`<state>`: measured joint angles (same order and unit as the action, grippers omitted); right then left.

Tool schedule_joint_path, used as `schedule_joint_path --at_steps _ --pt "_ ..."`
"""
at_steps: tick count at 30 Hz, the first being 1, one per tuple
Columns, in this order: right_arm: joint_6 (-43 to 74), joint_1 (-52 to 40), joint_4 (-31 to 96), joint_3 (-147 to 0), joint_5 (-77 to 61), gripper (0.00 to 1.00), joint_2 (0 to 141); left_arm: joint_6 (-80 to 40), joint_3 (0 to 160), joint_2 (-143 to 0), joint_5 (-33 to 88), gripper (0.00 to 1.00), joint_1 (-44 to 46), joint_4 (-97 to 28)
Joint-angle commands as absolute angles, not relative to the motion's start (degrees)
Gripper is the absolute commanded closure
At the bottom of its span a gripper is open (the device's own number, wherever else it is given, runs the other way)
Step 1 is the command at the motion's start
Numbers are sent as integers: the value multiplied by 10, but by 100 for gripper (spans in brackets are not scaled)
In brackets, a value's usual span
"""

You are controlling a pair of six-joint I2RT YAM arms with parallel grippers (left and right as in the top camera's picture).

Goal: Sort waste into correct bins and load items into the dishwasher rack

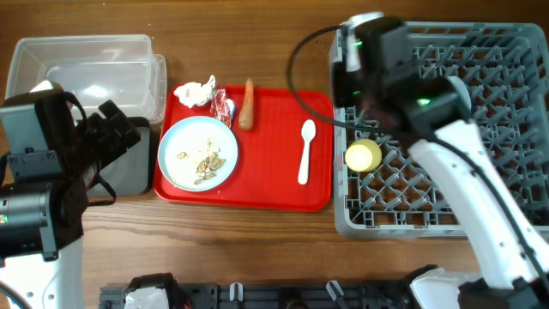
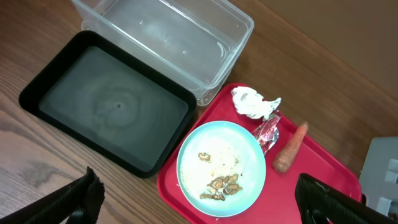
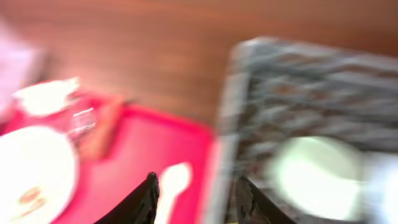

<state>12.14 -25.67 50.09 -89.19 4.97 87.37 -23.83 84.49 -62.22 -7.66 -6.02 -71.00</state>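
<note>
overhead view. a clear plastic tub lies at the table's far left and holds nothing. a black tray lies just beside it, partly hidden by the left gripper. a red serving tray carries a pale blue plate with beige food scraps, a crumpled white napkin, a red-and-white wrapper, an orange carrot and a white spoon. the grey dishwasher rack touches the red tray's right edge. a small yellow cup sits among the pegs near its left wall. the right arm hangs over the rack's left part.

left wrist view. tub and black tray are both empty and lie side by side, touching. the scraps lie on the plate. napkin, wrapper and carrot lie beside the plate on the red tray. the left fingers are spread wide with nothing between them.

right wrist view (blurred). the right gripper is parted and holds nothing, above the spoon and the rack's edge. another cup shows as a pale disc inside the rack.
</note>
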Motion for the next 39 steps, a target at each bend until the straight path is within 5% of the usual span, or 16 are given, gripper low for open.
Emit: schedule_joint_path --at_steps 1,18,20,23,31,39 --pt "229 -283 518 -861 -72 58 959 -231 847 -622 -84 0 -63 -710" --pt "331 -307 553 -857 -26 59 1212 -231 847 -622 -84 0 -63 -710" --pt "335 -307 555 -857 -26 64 1225 -231 847 -622 -84 0 -63 -710" --pt "342 -307 557 -861 -31 94 1228 -231 847 -622 -84 0 -63 -710" --pt "265 -286 563 -909 -18 96 1102 -231 847 -622 -84 0 -63 -710" --pt "135 -167 474 -897 70 96 1040 -231 847 -622 -84 0 -63 -710"
